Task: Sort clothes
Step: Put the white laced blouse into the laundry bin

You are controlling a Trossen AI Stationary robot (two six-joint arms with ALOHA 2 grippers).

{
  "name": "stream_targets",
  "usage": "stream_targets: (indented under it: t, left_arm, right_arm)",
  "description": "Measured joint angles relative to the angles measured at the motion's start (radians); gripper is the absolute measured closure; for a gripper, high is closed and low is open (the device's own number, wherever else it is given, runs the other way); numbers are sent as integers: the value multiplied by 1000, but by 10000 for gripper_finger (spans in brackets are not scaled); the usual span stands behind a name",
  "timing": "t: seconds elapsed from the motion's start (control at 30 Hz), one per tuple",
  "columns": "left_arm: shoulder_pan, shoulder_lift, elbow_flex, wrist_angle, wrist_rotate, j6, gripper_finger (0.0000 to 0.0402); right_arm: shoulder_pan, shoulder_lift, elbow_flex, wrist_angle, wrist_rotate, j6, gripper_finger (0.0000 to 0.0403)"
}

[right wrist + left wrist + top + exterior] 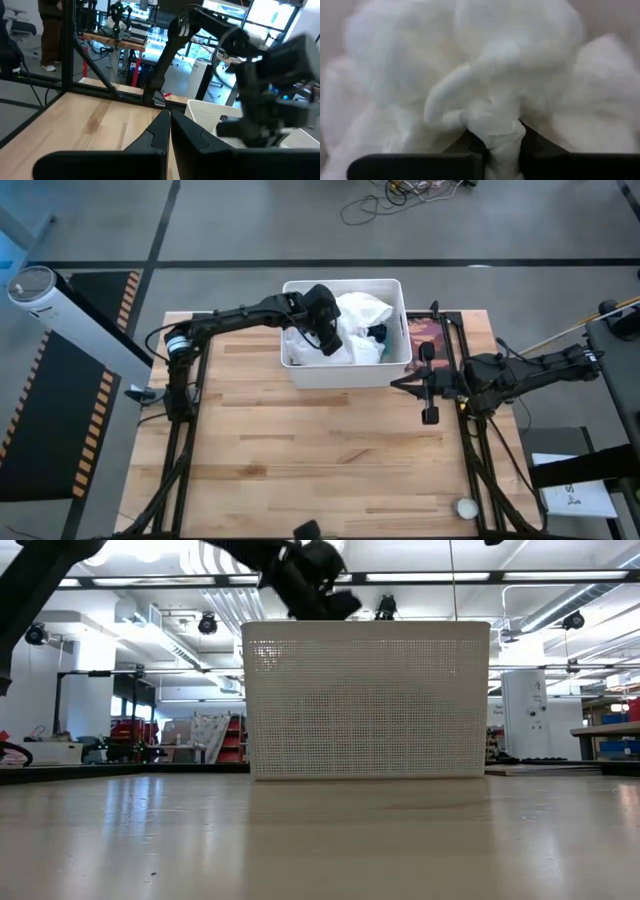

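The white plastic basket (pixel 346 370) stands at the table's far middle and holds white garments (pixel 362 315) and a teal one (pixel 377 333). My left gripper (pixel 325 340) reaches down into the basket's left half and is shut on a white garment (pixel 470 75). In the low view only the basket's perforated wall (pixel 365 700) and the left arm above it show. My right gripper (pixel 429 380) hovers over the table just right of the basket, fingers shut (pixel 169 131) and empty. The navy dotted and grey garments are hidden. My left gripper pinches a bunched fold of the white garment (pixel 501 135) between its two fingers. It comes from above, slanting down into the basket. The rest of the garment lies piled in the basket beyond the fingers.
A dark reddish mat (pixel 430 338) lies right of the basket. A small white round object (pixel 466 507) sits near the table's front right corner. Bare wood spreads across the near half of the table (pixel 320 460).
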Motion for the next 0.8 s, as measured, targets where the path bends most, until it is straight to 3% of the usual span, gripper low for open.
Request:
stream_targets:
  t: [0.27,0.8]
  left_arm:
    - [61,-4,-143,57,45,-36,376]
    - [91,-5,-243,76,109,-24,376]
  right_arm:
    - [0,-2,0,-2,0,0,403]
    - [0,8,0,-24,-1,10,403]
